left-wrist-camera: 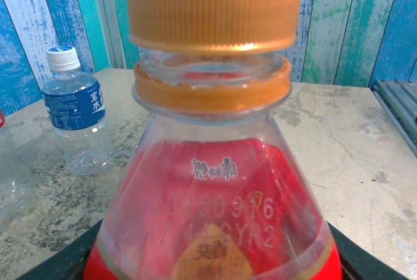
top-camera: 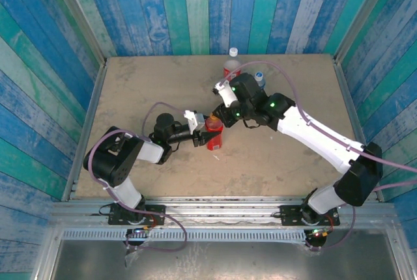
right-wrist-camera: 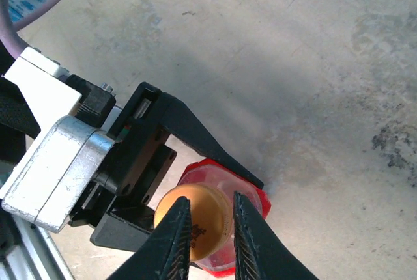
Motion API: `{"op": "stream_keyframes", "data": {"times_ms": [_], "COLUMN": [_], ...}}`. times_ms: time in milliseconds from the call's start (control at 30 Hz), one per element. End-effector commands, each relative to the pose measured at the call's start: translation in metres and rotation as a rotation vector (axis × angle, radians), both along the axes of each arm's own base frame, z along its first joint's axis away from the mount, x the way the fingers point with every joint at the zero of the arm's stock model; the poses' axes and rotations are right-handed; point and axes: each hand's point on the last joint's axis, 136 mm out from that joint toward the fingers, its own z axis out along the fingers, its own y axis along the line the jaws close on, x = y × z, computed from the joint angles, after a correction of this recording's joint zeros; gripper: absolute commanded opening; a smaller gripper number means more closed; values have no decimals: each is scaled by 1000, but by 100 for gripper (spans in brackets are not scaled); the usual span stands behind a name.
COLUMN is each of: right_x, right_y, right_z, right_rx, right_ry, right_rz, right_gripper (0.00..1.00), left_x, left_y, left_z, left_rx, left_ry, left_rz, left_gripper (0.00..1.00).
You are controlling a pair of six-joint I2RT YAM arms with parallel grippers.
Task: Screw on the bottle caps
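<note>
The slim red bottle (left-wrist-camera: pixel 215 215) is standing upright on the surface (top-camera: pixel 143 84), and the left tool (top-camera: pixel 207 139) is clamping it high on the body, one dark finger on each side. Beyond the right tool (right-wrist-camera: pixel 210 202), toward the far wall, two more bottles are standing close together. One is a clear one with a red label (top-camera: pixel 232 67) and the other a shorter one with a blue label (left-wrist-camera: pixel 77 120), each already wearing a pale cap (top-camera: pixel 233 51). All three are looking empty: nothing is showing through the blue-labelled one's clear wall or the red bottle's clear shoulder.

The orange cap (left-wrist-camera: pixel 214 6) is sitting on the red bottle's neck, directly under the right tool's tips. It is riding high, with bare thread showing between its skirt and the orange collar ring (left-wrist-camera: pixel 212 88), so I am judging it not yet screwed home. The right tool's fingers are drawn close together over the cap; whether they are actually pinching it, the wrist view is leaving unclear.

Empty thin plastic like this is going to be light, tippy and quick to buckle, so the high clamp is making sense. The cap is stiff and small, with a finely ribbed skirt, and opposite sides of that skirt are looking like the place to grip it for turning.
</note>
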Motion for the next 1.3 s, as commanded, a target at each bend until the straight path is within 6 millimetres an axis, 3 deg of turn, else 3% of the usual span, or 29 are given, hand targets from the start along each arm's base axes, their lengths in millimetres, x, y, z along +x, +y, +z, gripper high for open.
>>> {"op": "stream_keyframes", "data": {"times_ms": [0,233,500,600,733,933,1100,1267], "right_x": [-17,-43,-67,-58,-32,-3,-2,-14], "right_y": [-4,-4,-1,-7,-15,-7,5,1], "right_z": [-17,-29,-11,3,16,20,7,-8], "right_rx": [5,52,122,131,145,177,156,146], "right_ry": [120,293,317,236,139,132,193,252], "right_rz": [24,37,124,86,-7,-17,41,62], "right_gripper": [18,10,10,11,22,30,28,20], "left_x": [-3,-1,0,0,-1,-2,-1,0], "left_y": [0,0,1,0,-1,-1,0,1], "left_z": [-14,-14,-15,-15,-15,-14,-16,-14], "left_rx": [40,37,40,41,42,44,50,45], "left_ry": [51,51,63,65,72,70,69,62], "left_rz": [-4,9,14,8,1,-3,5,17], "left_gripper": [59,59,58,58,58,59,60,59]}}
